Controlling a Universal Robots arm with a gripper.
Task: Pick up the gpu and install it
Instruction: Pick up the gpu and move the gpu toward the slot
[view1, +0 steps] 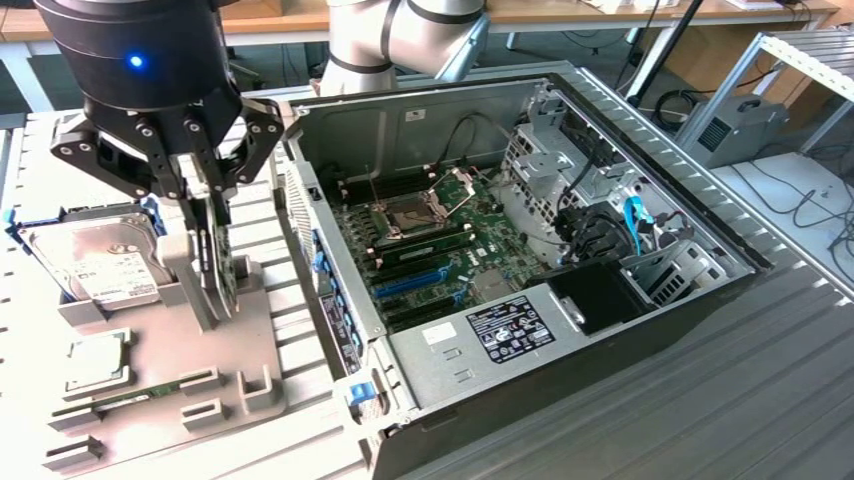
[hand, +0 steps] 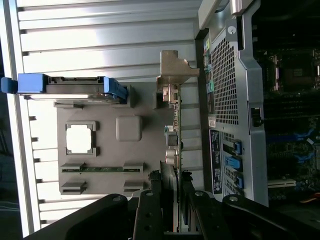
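Ribbed metal bench underlies everything; the gpu stands on edge in the grey fixture at the exterior view's left, clamped between the gripper fingers; hard drive just left; open computer case right.

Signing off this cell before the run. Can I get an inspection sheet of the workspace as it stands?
surface: ribbed metal table carrying a grey parts fixture and an open PC case.
job's things: gpu stands on edge in the fixture, beside the case; not installed.
clutter: hard drive, processor chip and memory stick, all in the fixture.
grippers: gripper down over the gpu.
cables: blue cable and black leads inside the case; loose cables beyond the table.
surroundings: desk, metal frame.
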